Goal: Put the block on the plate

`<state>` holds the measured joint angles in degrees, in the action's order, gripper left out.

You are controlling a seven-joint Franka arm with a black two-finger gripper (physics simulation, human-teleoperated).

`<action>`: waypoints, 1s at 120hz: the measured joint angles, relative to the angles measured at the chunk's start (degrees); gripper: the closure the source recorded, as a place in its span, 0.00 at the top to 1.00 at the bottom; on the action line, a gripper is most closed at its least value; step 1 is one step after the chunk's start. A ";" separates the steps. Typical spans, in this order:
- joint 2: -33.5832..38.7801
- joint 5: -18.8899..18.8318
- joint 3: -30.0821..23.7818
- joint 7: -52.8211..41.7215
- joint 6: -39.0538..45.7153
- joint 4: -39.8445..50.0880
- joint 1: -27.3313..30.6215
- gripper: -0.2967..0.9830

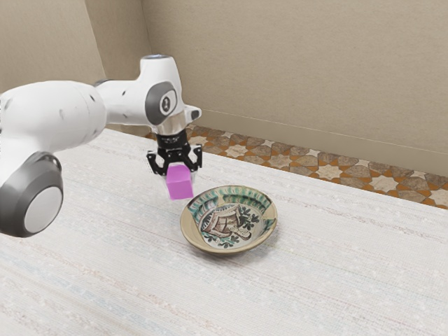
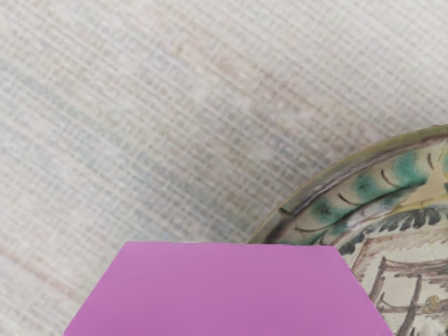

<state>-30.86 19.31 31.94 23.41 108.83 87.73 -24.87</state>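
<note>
My black gripper (image 1: 178, 166) hangs above the table near the middle of the exterior view, shut on the purple block (image 1: 180, 185). The block hangs below the hand, off the tabletop, beside and above the plate (image 1: 229, 221). That plate is round and bowl-like, with green, brown and cream patterns, and has nothing on it. In the wrist view the block (image 2: 227, 290) is large at the lower edge and hides part of the plate (image 2: 364, 185) behind it. Some of the gripper's fingers are hidden by the block.
A pale woven cloth surface (image 1: 336, 280) covers the table around the plate. Beyond the table's far edge are a patterned tile floor (image 1: 301, 159) and a beige wall (image 1: 301, 70).
</note>
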 joint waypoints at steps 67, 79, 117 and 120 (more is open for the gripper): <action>-0.73 2.50 1.16 2.27 0.20 -0.06 -13.10 0.54; -1.62 2.91 1.10 2.49 0.78 0.07 -13.20 0.54; -3.54 3.99 1.08 2.91 2.45 0.26 -13.19 0.59; -3.54 4.04 1.11 2.92 2.58 0.26 -13.19 0.61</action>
<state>-34.41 23.34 33.05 26.33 111.41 88.00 -38.06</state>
